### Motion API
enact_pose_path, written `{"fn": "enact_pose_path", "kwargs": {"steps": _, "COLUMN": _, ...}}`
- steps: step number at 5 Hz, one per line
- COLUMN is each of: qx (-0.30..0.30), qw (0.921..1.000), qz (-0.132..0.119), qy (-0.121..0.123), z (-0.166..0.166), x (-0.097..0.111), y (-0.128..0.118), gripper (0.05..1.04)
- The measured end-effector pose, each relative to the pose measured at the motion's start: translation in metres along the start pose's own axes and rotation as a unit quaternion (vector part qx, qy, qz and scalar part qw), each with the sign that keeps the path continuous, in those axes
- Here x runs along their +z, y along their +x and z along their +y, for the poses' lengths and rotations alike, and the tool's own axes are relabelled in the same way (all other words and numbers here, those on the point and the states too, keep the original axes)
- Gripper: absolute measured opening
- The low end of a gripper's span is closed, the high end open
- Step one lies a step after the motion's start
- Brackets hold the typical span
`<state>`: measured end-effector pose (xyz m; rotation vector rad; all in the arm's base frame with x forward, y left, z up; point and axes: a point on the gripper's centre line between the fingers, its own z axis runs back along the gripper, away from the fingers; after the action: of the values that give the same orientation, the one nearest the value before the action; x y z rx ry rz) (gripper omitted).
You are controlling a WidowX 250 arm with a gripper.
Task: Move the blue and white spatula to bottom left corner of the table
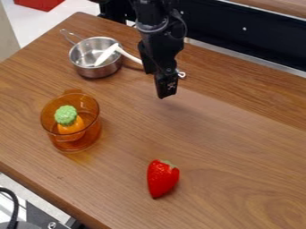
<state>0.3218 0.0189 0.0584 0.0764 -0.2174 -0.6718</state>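
One white spatula (108, 54), likely light, stiff and slick, leans in the metal pot (110, 69) near the top left corner of the desk (239, 152); best pinched mid-handle; the gripper's (167, 90) opening I cannot tell

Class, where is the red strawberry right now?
In the camera view, the strawberry lies on the wooden table near the bottom centre, to the lower right of the orange see-through cup.

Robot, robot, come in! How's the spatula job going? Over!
Gripper over the table. Spatula: white end at metal pot, handle partly hidden by gripper. Orange cup, left side, might get in the way. Over.
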Motion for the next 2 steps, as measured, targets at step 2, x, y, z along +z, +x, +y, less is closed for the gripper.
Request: {"fn": "enact_pose_path", "kwargs": {"steps": 2, "qx": 0.105, "qw": 0.9925, "qz": 0.063, "qy": -0.009, "z": -0.0005, "x": -0.0138, "y": -0.0039, "gripper": 0.995}}
